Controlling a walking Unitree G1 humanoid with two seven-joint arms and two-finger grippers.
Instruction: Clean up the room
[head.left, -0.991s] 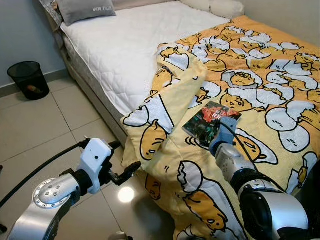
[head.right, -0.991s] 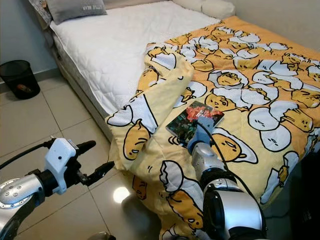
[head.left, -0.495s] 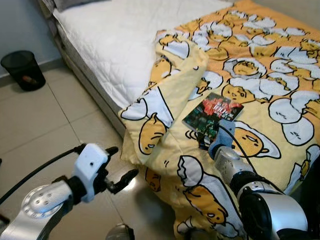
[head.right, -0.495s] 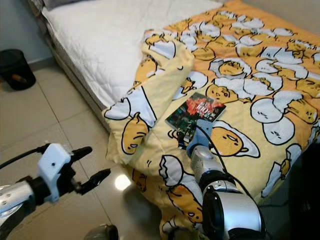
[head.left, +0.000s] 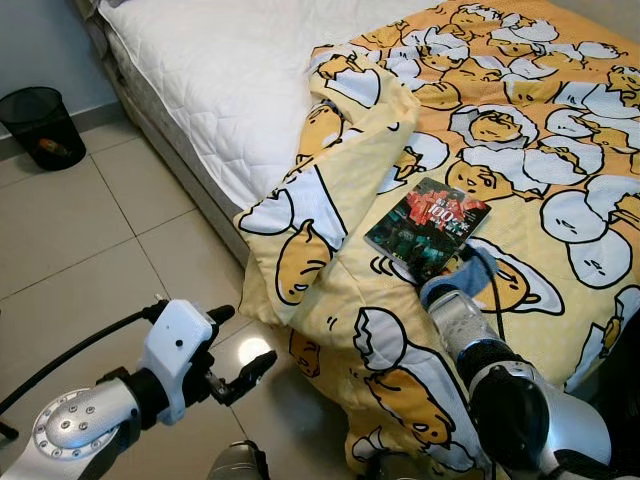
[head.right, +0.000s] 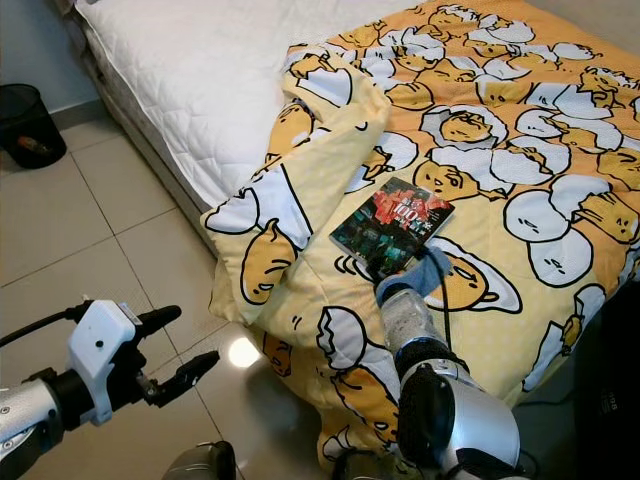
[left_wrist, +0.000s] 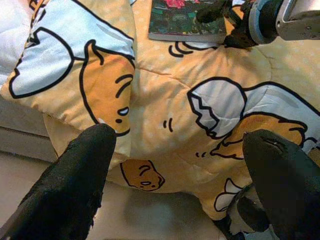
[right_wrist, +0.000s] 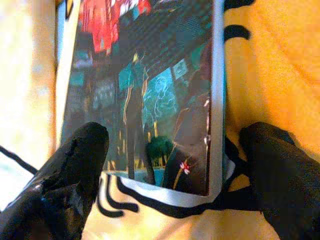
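1. book lying flat on the yellow blanket, near the bed's foot edge, cover up, close to the fold where the blanket is turned back.
2. right hand right at the book's near edge, fingers spread, one to each side of the lower corner, nothing pinched yet.
3. left hand spread and idle, hanging over the floor beside the draped blanket.
4. likely step: getting hold of the book to tidy it off the bed.
5. for a good grip: slide one finger under the near edge, the other on top of the cover, well in from the corner so the book does not pivot out.
6. soft bedding will give under pressure, so press lightly and scoop rather than push down.
7. watch for blanket cloth caught in with the book; lift slowly and check that only the book comes up.
8. bin standing on the floor by the wall, well apart from the book.
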